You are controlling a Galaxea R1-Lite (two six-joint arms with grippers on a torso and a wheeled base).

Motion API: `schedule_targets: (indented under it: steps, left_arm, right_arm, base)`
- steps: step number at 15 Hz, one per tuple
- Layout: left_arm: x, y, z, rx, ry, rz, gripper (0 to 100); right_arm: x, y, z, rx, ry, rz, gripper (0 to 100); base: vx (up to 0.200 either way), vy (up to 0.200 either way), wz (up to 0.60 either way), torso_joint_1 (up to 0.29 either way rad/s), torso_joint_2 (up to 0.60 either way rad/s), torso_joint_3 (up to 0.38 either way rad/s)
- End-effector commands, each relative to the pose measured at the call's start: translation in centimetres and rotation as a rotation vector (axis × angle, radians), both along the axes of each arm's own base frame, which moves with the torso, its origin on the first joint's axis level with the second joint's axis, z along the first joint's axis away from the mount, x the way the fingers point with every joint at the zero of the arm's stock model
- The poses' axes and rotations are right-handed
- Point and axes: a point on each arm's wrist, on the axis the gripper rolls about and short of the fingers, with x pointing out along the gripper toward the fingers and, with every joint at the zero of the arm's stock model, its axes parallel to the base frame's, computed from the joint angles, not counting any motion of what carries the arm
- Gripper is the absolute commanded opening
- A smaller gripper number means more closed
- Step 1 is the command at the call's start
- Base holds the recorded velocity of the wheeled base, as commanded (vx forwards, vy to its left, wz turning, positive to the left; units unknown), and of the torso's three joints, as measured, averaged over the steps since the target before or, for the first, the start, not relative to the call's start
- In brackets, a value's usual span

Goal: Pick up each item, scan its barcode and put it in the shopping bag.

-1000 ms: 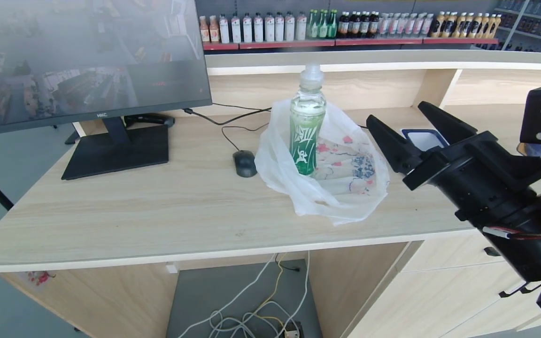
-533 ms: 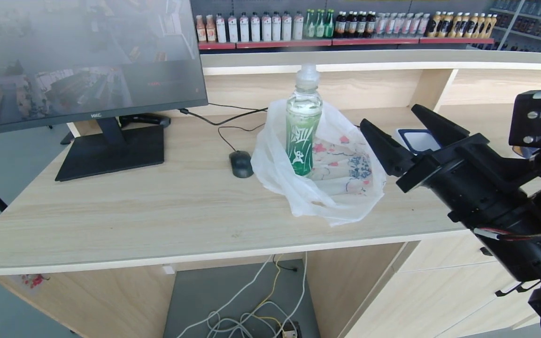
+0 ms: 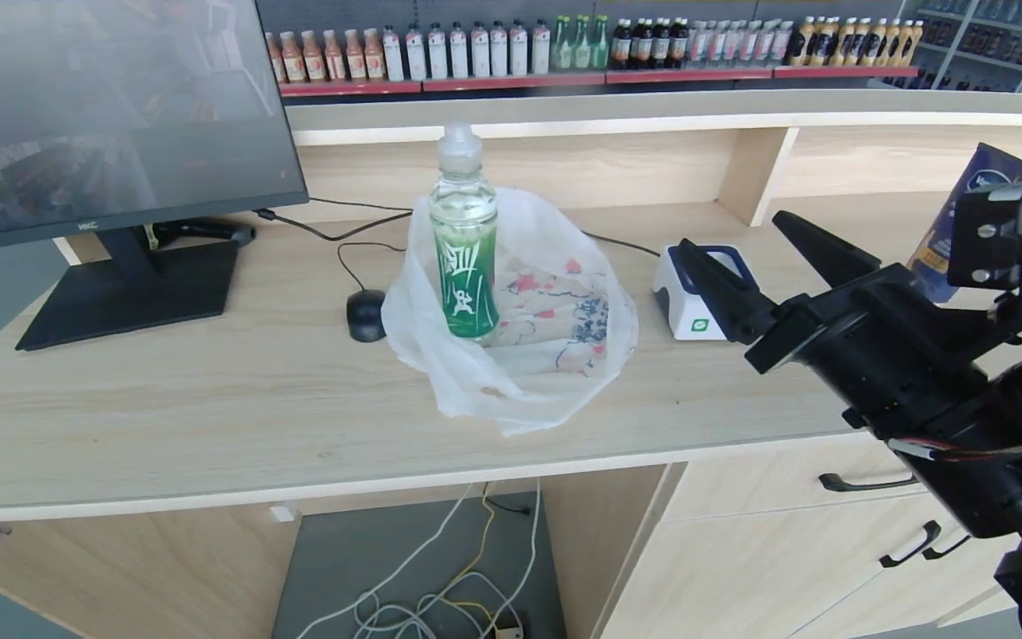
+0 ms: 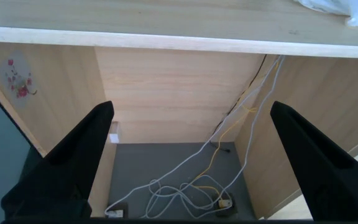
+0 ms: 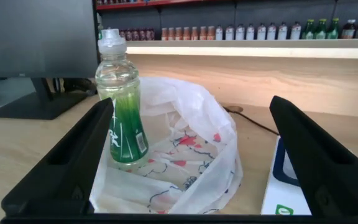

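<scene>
Head view: right gripper hung spread, empty, near the scanner; bottle stood upright in the shopping bag.
Left wrist view: left gripper gaped empty in front of the counter's edge. Right wrist view: bottle sat on slack plastic; a brushing arm could topple it.

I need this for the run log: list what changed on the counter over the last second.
Nothing on the counter moved. The head camera swung right, so everything slid left in its picture, and the scanner came fully into view along with a blue pouch. The bottle still stands upright in the shopping bag. The right end effector stays open and empty, raised near the scanner. Nothing was grasped or released.
</scene>
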Motion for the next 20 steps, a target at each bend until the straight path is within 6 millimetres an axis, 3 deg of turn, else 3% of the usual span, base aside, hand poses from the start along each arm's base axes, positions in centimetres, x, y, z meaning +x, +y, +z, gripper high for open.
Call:
schedule_targets:
  steps: [1, 20]
  left_arm:
    - [0.00, 0.00, 0.00, 0.001, 0.000, 0.000, 100]
    - [0.00, 0.00, 0.06, -0.005, -0.006, 0.000, 100]
  right_arm:
    - [0.03, 0.04, -0.14, -0.003, 0.004, 0.000, 100]
    - [-0.48, -0.29, -0.25, -0.007, 0.009, -0.002, 100]
  base:
    - [0.000, -0.200, 0.00, 0.002, 0.01, 0.007]
    - [0.000, -0.200, 0.00, 0.002, 0.00, 0.002]
